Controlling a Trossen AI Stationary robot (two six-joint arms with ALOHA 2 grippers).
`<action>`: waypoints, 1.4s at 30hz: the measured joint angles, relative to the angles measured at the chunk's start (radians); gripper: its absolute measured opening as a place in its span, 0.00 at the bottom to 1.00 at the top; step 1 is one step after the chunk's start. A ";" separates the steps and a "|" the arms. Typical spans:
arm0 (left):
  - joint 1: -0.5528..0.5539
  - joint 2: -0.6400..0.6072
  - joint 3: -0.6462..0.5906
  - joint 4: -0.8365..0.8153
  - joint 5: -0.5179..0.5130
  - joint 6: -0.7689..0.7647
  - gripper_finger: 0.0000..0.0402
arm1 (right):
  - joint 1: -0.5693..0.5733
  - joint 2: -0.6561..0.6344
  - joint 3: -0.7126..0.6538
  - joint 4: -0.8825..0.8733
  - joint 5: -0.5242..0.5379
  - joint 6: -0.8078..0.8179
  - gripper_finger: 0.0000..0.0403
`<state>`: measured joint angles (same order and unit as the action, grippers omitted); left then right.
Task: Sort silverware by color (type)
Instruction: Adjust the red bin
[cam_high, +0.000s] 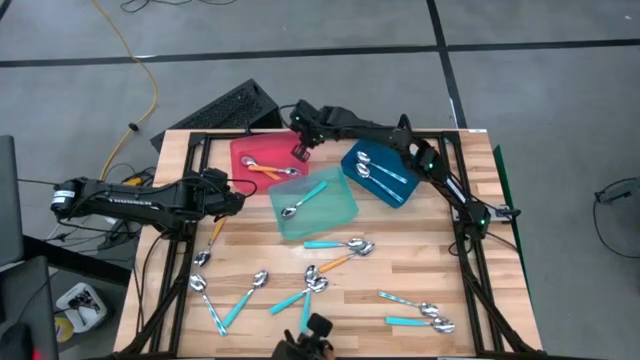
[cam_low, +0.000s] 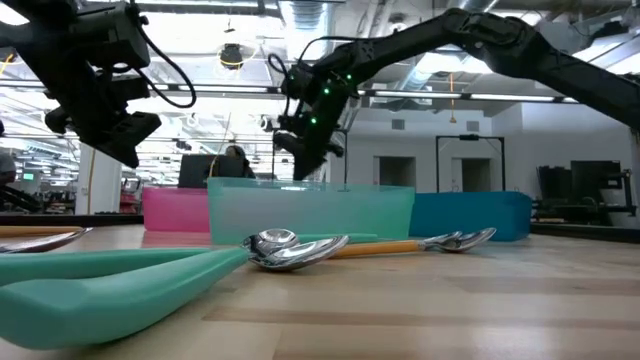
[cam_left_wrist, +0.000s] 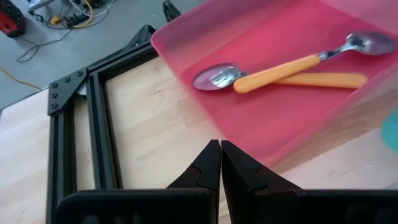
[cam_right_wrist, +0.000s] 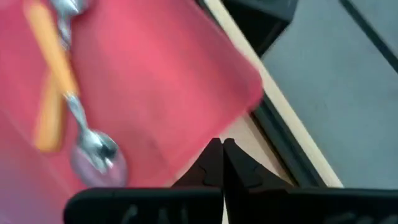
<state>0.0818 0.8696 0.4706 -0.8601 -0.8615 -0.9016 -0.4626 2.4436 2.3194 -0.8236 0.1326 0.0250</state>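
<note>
Two orange-handled spoons (cam_high: 262, 168) lie crossed in the red tray (cam_high: 245, 148). One teal-handled spoon (cam_high: 303, 198) lies in the pale teal tray (cam_high: 335, 212), and two pale-handled spoons (cam_high: 380, 172) lie in the blue tray (cam_high: 352, 160). Several more spoons lie flat on the table's near half, among them an orange one (cam_high: 338, 263) and teal ones (cam_high: 245, 300). My left gripper (cam_high: 232, 197) (cam_left_wrist: 221, 163) is shut and empty, hovering just left of the red tray's near edge. My right gripper (cam_high: 300, 150) (cam_right_wrist: 222, 160) is shut and empty above the red tray's far right corner (cam_right_wrist: 249, 87).
Black frame rails (cam_high: 190, 150) run along the table's left, right and far edges. A camera mount (cam_high: 315, 335) stands at the near edge among the spoons. A black box lies on the floor beyond the far edge. Bare wood shows between the trays and the loose spoons.
</note>
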 joint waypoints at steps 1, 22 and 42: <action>0.000 0.000 -0.009 -0.002 -0.001 0.000 0.00 | 0.000 0.001 0.001 0.005 -0.004 0.001 0.06; 0.000 0.000 -0.071 0.126 0.097 0.023 0.00 | -0.032 0.031 -0.001 0.025 -0.071 0.065 0.16; -0.031 0.000 -0.071 0.127 0.096 0.018 0.00 | -0.019 0.049 0.000 -0.032 -0.108 0.162 0.28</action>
<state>0.0505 0.8699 0.4000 -0.7334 -0.7654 -0.8837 -0.4820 2.4923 2.3196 -0.8557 0.0242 0.1875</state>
